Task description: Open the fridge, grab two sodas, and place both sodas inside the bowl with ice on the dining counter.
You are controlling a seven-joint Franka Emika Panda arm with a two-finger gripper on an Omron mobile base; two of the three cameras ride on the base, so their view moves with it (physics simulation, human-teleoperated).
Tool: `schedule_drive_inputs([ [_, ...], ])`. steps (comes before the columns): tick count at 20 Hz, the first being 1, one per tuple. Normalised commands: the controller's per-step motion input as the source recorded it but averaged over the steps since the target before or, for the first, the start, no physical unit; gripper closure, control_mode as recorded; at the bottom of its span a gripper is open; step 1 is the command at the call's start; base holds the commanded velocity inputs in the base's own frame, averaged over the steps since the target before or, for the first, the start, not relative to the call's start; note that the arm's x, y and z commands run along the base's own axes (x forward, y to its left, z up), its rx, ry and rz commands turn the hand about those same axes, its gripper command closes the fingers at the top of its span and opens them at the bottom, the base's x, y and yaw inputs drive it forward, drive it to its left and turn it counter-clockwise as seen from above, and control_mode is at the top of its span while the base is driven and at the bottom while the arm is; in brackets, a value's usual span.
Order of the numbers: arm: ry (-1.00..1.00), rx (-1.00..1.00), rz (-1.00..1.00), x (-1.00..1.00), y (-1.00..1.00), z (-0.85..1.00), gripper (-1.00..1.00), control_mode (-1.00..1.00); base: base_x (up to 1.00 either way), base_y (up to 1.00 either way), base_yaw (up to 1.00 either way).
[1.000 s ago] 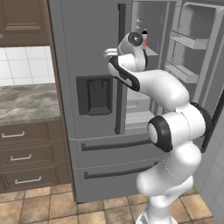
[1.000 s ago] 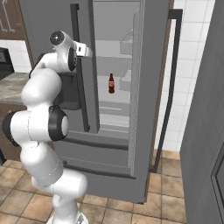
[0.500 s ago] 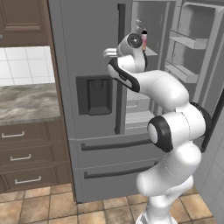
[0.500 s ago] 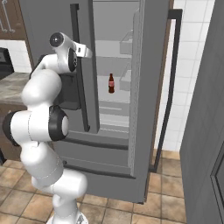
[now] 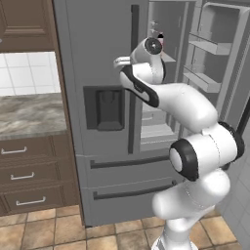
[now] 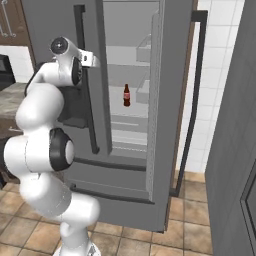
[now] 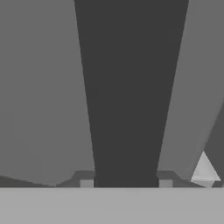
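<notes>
Hand view: gripper [image 7: 126,183] seemingly clamped on the tall grey fridge's [image 5: 93,63] long dark bar handle [image 7: 127,87]; right base view: small dark cola bottle [image 6: 126,95] shelved far inside.

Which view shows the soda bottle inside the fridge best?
The right base view: the cola bottle stands upright on a shelf, seen through the open right door of the fridge. In the left base view the arm blocks that shelf; the hand view looks at a dark bar handle.
</notes>
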Motion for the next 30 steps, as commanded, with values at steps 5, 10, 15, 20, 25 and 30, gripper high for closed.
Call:
schedule_drive_inputs([
  [5, -0.05, -0.01, 0.16, -1.0, 0.74, 0.0, 1.0, -1.0, 0.0, 0.0, 0.0],
  [10, -0.02, -0.04, 0.1, -1.0, 0.99, -0.01, 1.0, -1.0, 0.0, 0.0, 0.0],
  [15, 0.0, -0.03, 0.08, -1.0, 1.0, 0.0, 1.0, -1.0, 0.0, 0.0, 0.0],
  [20, 0.0, -0.04, 0.05, -1.0, 0.98, 0.0, -1.0, -1.0, 0.0, 0.0, 0.0],
  [25, -0.01, 0.0, 0.01, -0.92, -0.11, 0.02, -1.0, -1.0, 0.0, 0.0, 0.0],
  [30, 0.0, 0.1, -0.01, -0.69, -0.99, 0.04, -1.0, -1.0, 0.0, 0.0, 0.0],
])
